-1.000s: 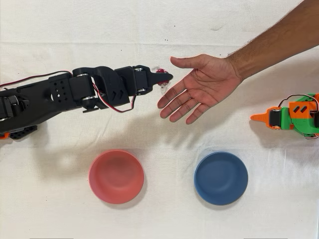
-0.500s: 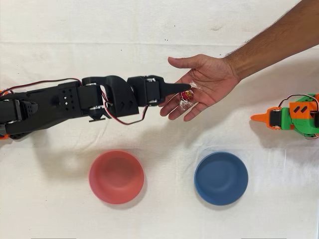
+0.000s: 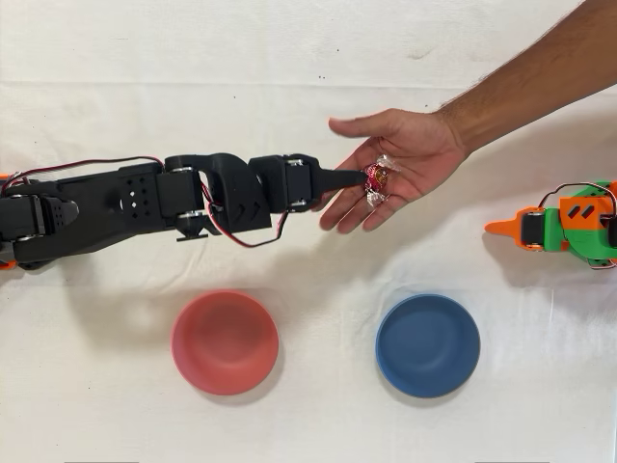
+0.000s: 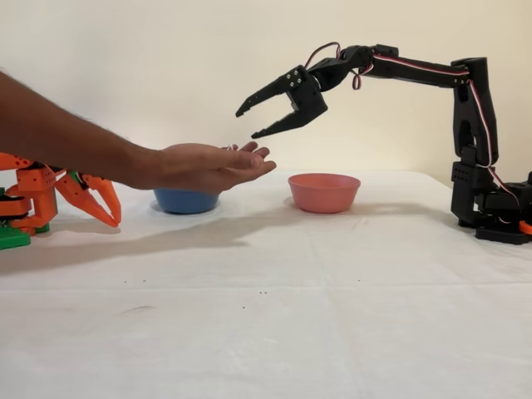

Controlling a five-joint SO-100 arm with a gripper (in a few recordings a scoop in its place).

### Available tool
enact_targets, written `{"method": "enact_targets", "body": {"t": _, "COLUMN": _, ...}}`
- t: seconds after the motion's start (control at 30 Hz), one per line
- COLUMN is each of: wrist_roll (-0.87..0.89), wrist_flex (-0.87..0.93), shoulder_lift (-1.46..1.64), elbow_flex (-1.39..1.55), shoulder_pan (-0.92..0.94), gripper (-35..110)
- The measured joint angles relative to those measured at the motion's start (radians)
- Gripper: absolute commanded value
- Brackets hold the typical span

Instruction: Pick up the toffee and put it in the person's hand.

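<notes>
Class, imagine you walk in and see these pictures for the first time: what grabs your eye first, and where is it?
First is the handover at mid-scene: the black gripper hangs open just above the person's hand, and the toffee lies on the fingers in the overhead view. Next come the two bowls on the white cloth, a red bowl and a blue bowl, side by side nearer the bottom of that view.

Matte black jointed arm [image 4: 416, 65], red-and-white cables along its links, tapered pointed jaws, chevron cut-outs.
</notes>
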Motion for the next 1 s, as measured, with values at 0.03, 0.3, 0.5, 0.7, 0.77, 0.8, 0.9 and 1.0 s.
{"method": "enact_targets", "body": {"t": 0.03, "wrist_roll": 0.0, "wrist_flex": 0.017, "shoulder_lift": 0.002, "elbow_flex": 0.0, "shoulder_pan": 0.0, "gripper": 17}}
{"method": "enact_targets", "body": {"t": 0.3, "wrist_roll": -0.034, "wrist_flex": 0.178, "shoulder_lift": 0.104, "elbow_flex": 0.037, "shoulder_pan": 0.002, "gripper": 17}}
{"method": "enact_targets", "body": {"t": 0.5, "wrist_roll": -0.051, "wrist_flex": 0.275, "shoulder_lift": 0.225, "elbow_flex": 0.123, "shoulder_pan": 0.003, "gripper": 15}}
{"method": "enact_targets", "body": {"t": 0.7, "wrist_roll": -0.057, "wrist_flex": 0.337, "shoulder_lift": 0.354, "elbow_flex": 0.244, "shoulder_pan": 0.005, "gripper": 13}}
{"method": "enact_targets", "body": {"t": 0.77, "wrist_roll": -0.057, "wrist_flex": 0.356, "shoulder_lift": 0.405, "elbow_flex": 0.29, "shoulder_pan": 0.009, "gripper": 11}}
{"method": "enact_targets", "body": {"t": 0.8, "wrist_roll": -0.057, "wrist_flex": 0.362, "shoulder_lift": 0.433, "elbow_flex": 0.314, "shoulder_pan": 0.009, "gripper": 11}}
{"method": "enact_targets", "body": {"t": 0.9, "wrist_roll": -0.048, "wrist_flex": 0.368, "shoulder_lift": 0.541, "elbow_flex": 0.416, "shoulder_pan": 0.009, "gripper": 9}}
{"method": "enact_targets", "body": {"t": 1.0, "wrist_roll": -0.044, "wrist_flex": 0.368, "shoulder_lift": 0.653, "elbow_flex": 0.525, "shoulder_pan": 0.009, "gripper": 7}}
